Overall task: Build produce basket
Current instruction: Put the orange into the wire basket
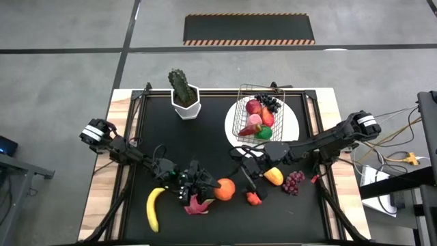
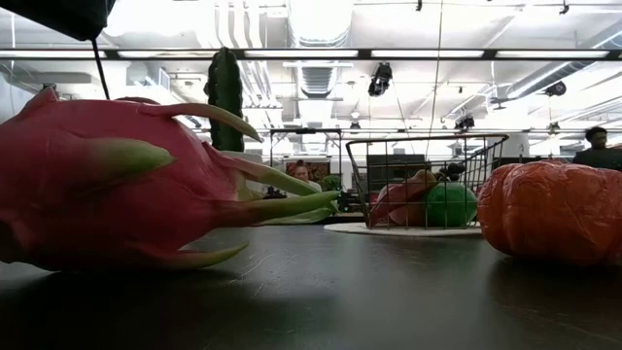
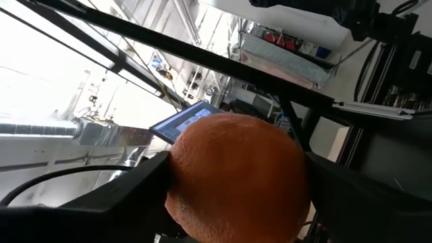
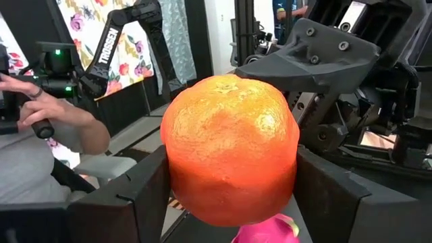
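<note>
The round, pebbly-skinned orange toy fruit (image 1: 225, 188), bottom-centre, sits clasped between both the left claw (image 1: 205, 183) and right claw (image 1: 244, 179) — probably light, rigid, best held across its widest part.

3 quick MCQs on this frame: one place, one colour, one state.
1. Where is the orange?
A. In the basket
B. Between the two grippers
C. On the plate

2. What colour is the cactus pot?
A. White
B. Black
C. Red

3. How is the basket?
A. Empty
B. On its side
C. Upright with fruit in it

Answers:
1 B: the orange sits between the left gripper and the right gripper, and both wrist views show it between their fingers.
2 A: the pot under the cactus is white.
3 C: the basket stands on the plate with fruit inside.
</note>
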